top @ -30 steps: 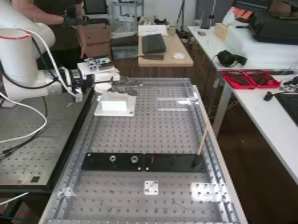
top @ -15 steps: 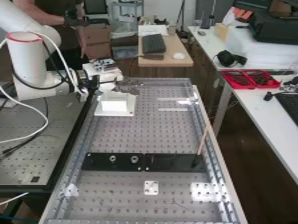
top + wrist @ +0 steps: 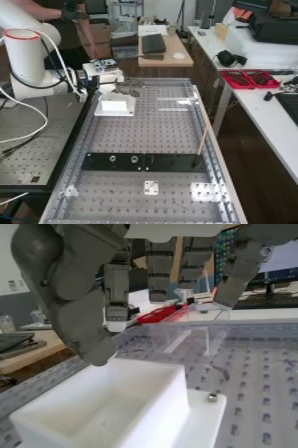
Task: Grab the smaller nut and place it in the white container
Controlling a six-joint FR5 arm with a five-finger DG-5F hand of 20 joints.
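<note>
At the far end of the bench the hand (image 3: 125, 91) is over the back of the white container (image 3: 114, 103). In the wrist view the hand (image 3: 158, 271) has its fingers straight and apart, the thumb hanging beside the container (image 3: 148, 416), with nothing held between them. The container's inside shows bare white walls and floor, apart from a faint speck. On the black bar (image 3: 174, 162) stand the larger nut (image 3: 113, 158) and the bearing (image 3: 134, 159).
A thin wooden stick (image 3: 203, 140) rises from the bar's right part. A small white plate (image 3: 151, 188) lies nearer on the perforated bench. Clear plastic pieces (image 3: 193, 331) stand beyond the container. Red trays (image 3: 249, 79) are on the side table.
The arm's white links have shifted right in the high view, mostly in the first half second. The hand has moved slightly over the container's far side. The parts on the bar have not moved.
</note>
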